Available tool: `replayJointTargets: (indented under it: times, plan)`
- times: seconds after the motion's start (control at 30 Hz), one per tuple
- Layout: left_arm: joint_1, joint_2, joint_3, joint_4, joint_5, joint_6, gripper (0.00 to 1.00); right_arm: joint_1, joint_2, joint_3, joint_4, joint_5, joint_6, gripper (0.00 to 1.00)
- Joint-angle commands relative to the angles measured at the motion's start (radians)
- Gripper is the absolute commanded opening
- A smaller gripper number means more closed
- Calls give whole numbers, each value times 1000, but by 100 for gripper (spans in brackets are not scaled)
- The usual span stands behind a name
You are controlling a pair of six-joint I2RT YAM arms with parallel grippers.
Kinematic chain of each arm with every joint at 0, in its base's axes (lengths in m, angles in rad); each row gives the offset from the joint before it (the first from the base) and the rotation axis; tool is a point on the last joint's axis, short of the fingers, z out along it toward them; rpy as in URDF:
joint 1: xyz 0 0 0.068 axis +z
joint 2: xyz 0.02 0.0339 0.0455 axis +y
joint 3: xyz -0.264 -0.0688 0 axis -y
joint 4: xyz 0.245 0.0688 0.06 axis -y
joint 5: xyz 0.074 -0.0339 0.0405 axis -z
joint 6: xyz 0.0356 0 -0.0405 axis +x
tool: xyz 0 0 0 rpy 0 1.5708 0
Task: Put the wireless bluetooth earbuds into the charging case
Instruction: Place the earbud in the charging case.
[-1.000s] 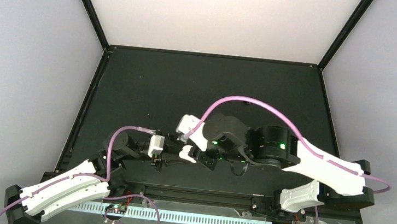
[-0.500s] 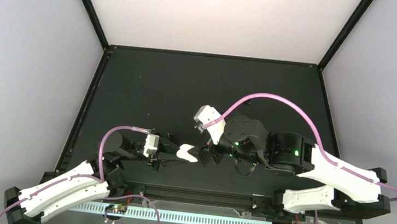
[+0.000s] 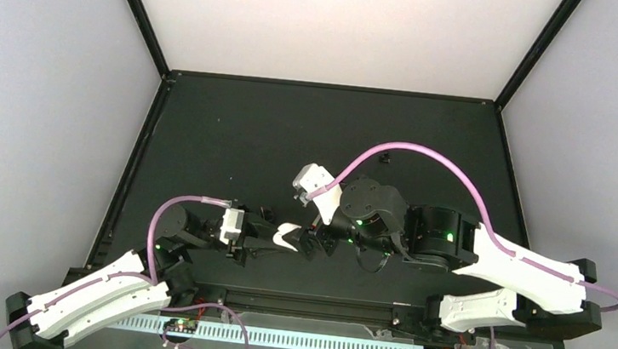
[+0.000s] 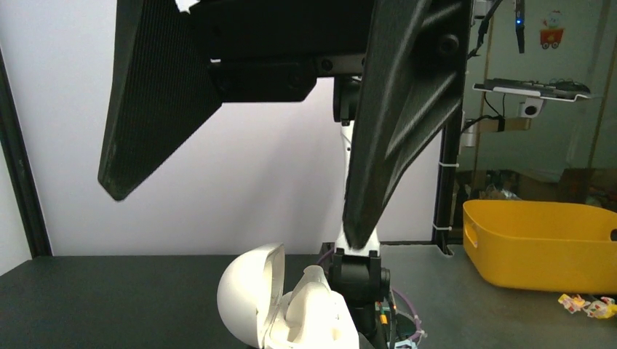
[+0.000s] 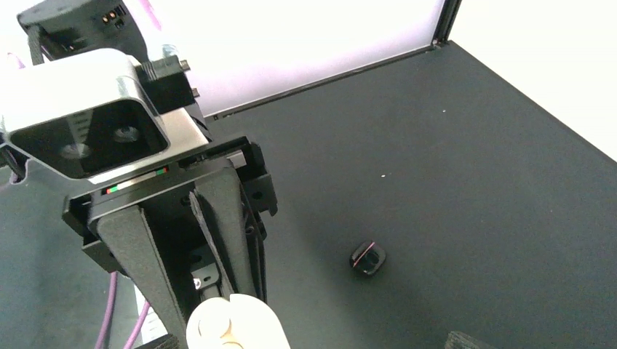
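My left gripper [image 3: 275, 238] is shut on the charging case [image 3: 287, 236], a glossy white oval held above the table near the front. In the left wrist view the case stands open, with its lid [image 4: 247, 302] swung left of its body [image 4: 327, 323]. A white curled earbud [image 4: 318, 282] sticks up out of the body. I see no other earbud. My right gripper [image 3: 309, 243] is right next to the case, open and empty, and its black fingers [image 4: 396, 131] spread wide above the case. The right wrist view shows the case [image 5: 233, 326] at the left gripper's fingers [image 5: 225, 233].
A small black squarish object [image 3: 384, 157] lies on the black table behind the arms and also shows in the right wrist view [image 5: 367, 258]. White walls and black frame posts enclose the table. A yellow bin [image 4: 538, 243] stands beyond the table.
The right gripper drew back to the right from the case, then came left again, close to it. The left gripper, holding the case, shifted slightly left.
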Motion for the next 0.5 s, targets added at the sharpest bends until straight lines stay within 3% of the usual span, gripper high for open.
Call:
replayJointTargets:
  times: [0.0,0.47]
  plan:
    - [-8,-15,44,32,17,-13,2,-6,11,-16,2,25,20,95]
    - [-8,-22,44,28,18,-13,2,-27,6,-46,8,10,40,95]
